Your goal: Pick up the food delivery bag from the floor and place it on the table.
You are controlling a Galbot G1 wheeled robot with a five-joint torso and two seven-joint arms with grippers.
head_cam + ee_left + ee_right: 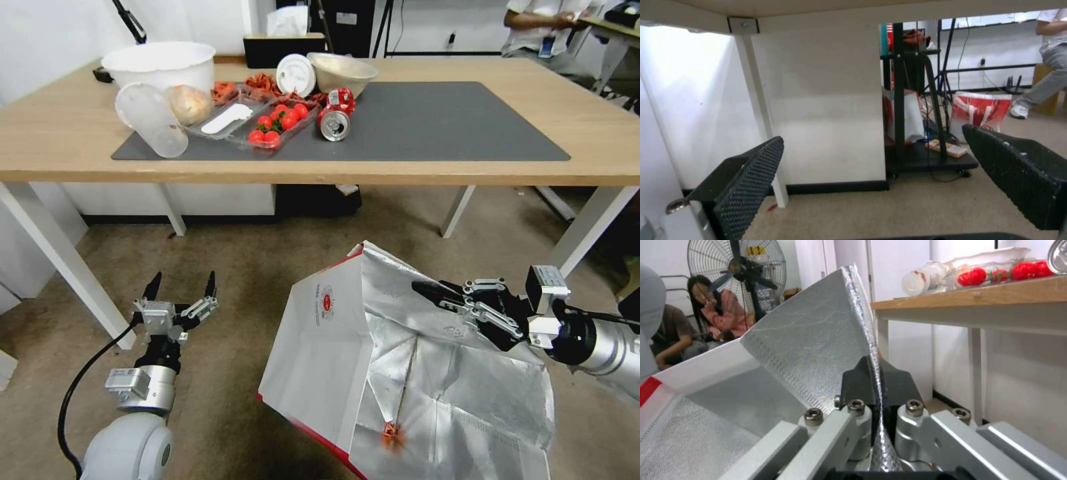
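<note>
Right gripper [427,291] clenched on foil rim of food delivery bag [400,373], lifted off floor [227,267], 5 o'clock below surface [67,133]. Left gripper [181,285] released, idle, 7 o'clock. Placement on surface not yet done.

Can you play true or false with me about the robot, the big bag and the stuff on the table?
1. The right gripper is pinching the wall of the food delivery bag. True.
2. The left gripper is holding the bag too. False: it is open and empty, beside the bag.
3. The bag is on the table. False: it is below and in front of the table.
4. A red can lies on its side on the grey mat. True.
</note>
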